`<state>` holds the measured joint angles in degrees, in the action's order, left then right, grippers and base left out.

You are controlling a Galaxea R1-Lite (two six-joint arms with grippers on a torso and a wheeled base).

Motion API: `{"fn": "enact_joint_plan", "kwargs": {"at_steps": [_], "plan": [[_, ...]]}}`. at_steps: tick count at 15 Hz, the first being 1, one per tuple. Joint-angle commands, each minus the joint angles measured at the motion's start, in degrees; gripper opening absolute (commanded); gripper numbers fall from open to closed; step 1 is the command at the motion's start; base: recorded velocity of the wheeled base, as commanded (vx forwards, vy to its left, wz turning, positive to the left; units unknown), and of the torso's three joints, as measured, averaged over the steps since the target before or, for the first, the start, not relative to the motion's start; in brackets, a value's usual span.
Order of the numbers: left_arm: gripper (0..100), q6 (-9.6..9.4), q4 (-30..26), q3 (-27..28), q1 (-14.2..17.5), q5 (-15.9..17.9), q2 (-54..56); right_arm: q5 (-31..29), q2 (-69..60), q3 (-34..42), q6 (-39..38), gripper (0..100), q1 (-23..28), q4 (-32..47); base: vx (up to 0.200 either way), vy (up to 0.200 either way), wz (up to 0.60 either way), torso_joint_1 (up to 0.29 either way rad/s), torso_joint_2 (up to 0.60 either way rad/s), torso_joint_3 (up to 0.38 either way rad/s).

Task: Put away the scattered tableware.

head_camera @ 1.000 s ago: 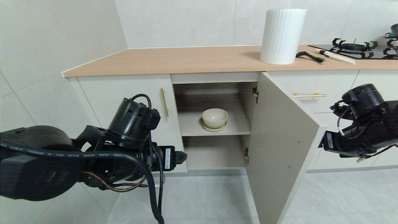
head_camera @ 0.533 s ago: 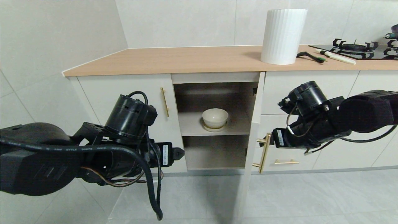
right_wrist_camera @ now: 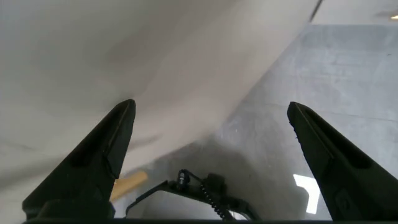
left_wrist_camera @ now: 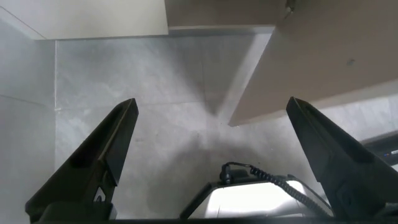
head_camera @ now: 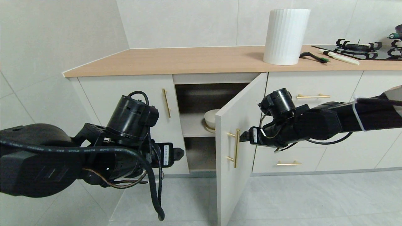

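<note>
Door: The cabinet door (head_camera: 234, 125) stands half shut; we judge closing it to be the step in hand.
Right gripper: Ours is at the door's outer face, just beside the brass handle (head_camera: 236, 147), jaws spread wide, holding nothing (head_camera: 244, 138).
Left gripper: It hangs over the floor tiles, jaws wide, empty (left_wrist_camera: 211, 124).
Tableware: The bowl (head_camera: 210, 116) sits on its saucer (head_camera: 207, 128) on the upper shelf, half hidden by the door.
Method: We should push steadily near the handle, following the hinge arc.

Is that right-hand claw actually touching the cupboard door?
Cannot tell. In the head view the right gripper ends right at the cabinet door by its gold handle, but neither contact nor a gap shows plainly.
</note>
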<state>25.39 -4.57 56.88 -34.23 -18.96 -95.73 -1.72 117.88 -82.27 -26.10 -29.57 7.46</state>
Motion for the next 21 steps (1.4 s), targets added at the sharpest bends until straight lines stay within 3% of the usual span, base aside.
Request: {"fn": "enact_joint_plan", "kwargs": {"at_steps": [1,2,5,8,10,11,12,13,21], "plan": [[100,0.01,0.0,0.0,0.4,0.0,0.3,0.0,2.4,0.1,-0.4,100,-0.7,-0.9,0.200,0.000,0.00,-0.002,0.00,-0.002],[100,-0.08,0.0,0.0,0.7,0.0,0.3,0.0,2.6,0.1,-0.8,100,-0.7,-1.2,0.200,0.000,0.00,0.007,0.00,0.007],[100,-0.52,-0.1,1.8,5.9,-0.4,1.3,-0.4,4.5,0.2,-5.3,100,-1.5,-8.1,0.200,0.000,0.00,-0.002,0.00,0.005],[100,-2.45,-0.1,2.7,10.0,-0.8,4.2,-1.5,6.4,-0.2,-8.6,100,-1.6,-12.9,0.200,0.000,0.00,0.012,0.00,-0.001],[100,-4.56,-0.1,3.5,12.4,-2.6,7.5,-5.5,10.3,-1.6,-11.4,100,-1.6,-20.8,0.000,0.000,0.00,0.000,0.00,0.000],[100,-4.74,-0.1,3.5,12.6,-2.6,7.8,-5.8,10.6,-1.7,-11.7,100,-1.7,-21.4,0.000,0.000,0.00,0.000,0.00,0.000],[100,-5.27,-0.1,3.5,13.0,-2.6,10.0,-12.3,14.0,-5.1,-15.2,100,-2.2,-26.1,0.000,0.000,0.00,0.000,0.00,0.000],[100,-5.27,-0.1,3.5,13.0,-2.6,10.5,-14.6,15.3,-6.8,-15.6,100,-2.2,-26.3,0.000,0.000,0.00,0.000,0.00,0.000],[100,-5.18,-0.2,3.1,12.7,-2.5,9.6,-20.6,20.4,-14.5,-19.4,100,0.1,-26.4,0.000,0.000,0.00,0.000,0.00,0.000]]}}
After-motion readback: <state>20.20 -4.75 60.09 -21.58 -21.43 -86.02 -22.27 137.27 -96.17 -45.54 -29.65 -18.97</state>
